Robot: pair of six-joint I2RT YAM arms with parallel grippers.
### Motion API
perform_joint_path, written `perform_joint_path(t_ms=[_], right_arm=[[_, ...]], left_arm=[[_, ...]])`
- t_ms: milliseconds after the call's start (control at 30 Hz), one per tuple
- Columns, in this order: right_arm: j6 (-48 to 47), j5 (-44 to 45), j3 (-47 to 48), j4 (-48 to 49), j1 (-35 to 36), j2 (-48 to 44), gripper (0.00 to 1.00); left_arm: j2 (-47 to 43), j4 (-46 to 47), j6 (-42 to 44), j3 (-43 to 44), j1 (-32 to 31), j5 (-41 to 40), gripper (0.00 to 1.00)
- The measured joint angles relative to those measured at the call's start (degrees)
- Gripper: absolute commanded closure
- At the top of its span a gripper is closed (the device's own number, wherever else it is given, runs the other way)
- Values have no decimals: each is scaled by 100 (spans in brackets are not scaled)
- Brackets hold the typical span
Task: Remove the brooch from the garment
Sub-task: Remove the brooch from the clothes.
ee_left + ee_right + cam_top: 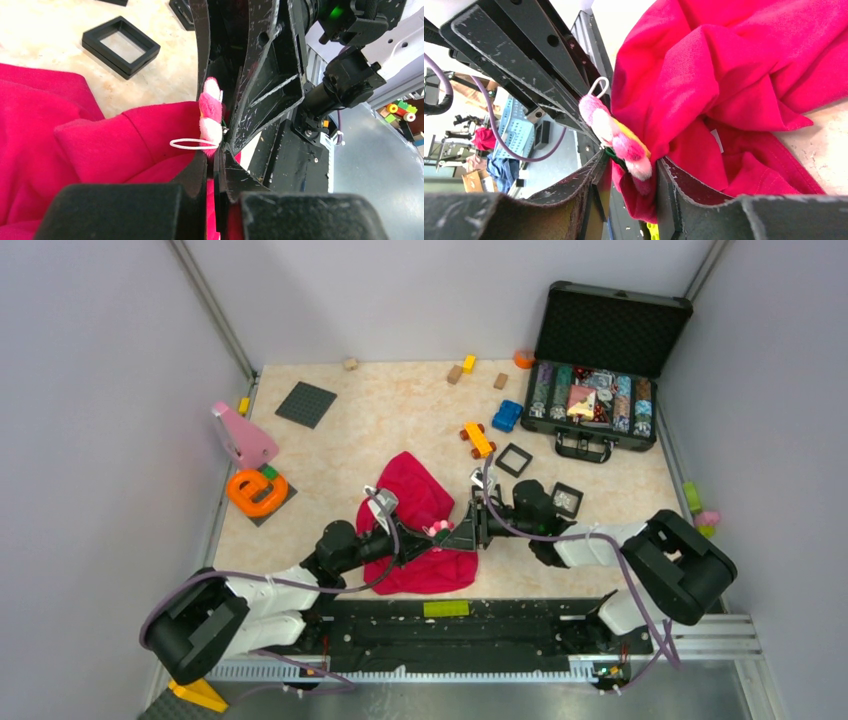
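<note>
The red garment (pixel 418 502) lies crumpled at the table's near middle. The brooch (pixel 438 531), a fuzzy pink-and-white flower with a white loop, sits on a raised fold of it between both grippers. My left gripper (pixel 420 543) is shut on the garment (pixel 115 145) right under the brooch (pixel 210 116); its jaws (pixel 216 156) pinch red cloth. My right gripper (pixel 468 532) comes in from the right. In the right wrist view its fingers (pixel 596 172) stand apart on either side of the brooch (pixel 616 135) and a fold of garment (pixel 734 85), with a gap showing on the left side.
An open black case (pixel 598 390) of chips stands back right. Two black square frames (pixel 514 459) (pixel 566 500), an orange toy car (pixel 478 439) and a blue car (pixel 507 416) lie behind the arms. An orange ring toy (pixel 257 490) and pink piece (pixel 243 437) sit left.
</note>
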Motion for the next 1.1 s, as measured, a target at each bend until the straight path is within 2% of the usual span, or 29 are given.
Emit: perform_joint_path(t_ms=[100, 133, 200, 267, 433, 533, 733, 867, 900, 1100], right_arm=[[-74, -7, 0, -105, 2, -122, 60], [-87, -15, 0, -122, 0, -184, 56], [-90, -39, 0, -105, -33, -354, 41], [-66, -33, 0, -46, -72, -487, 34], [-66, 72, 0, 295, -177, -750, 29], [-79, 120, 0, 352, -195, -811, 23], [-98, 129, -20, 358, -201, -811, 25], [-238, 114, -61, 321, -216, -846, 46], [-289, 111, -90, 291, -221, -876, 46], [-813, 199, -111, -431, -111, -1113, 16]], left_arm=[[-101, -177, -13, 0, -68, -44, 100], [-197, -229, -17, 0, -101, -83, 100], [-415, -315, -20, 0, -142, -120, 100], [-629, -433, -22, 0, -195, -107, 100], [-831, -925, -26, 0, -280, -66, 100], [-831, -1132, -48, 0, -280, -92, 100], [-938, -1268, -94, 0, -219, -181, 100], [-1071, -1290, -138, -11, -146, -306, 100], [-1115, -1322, -151, -13, -129, -358, 100], [-1316, -1438, -195, -35, -46, -588, 100]])
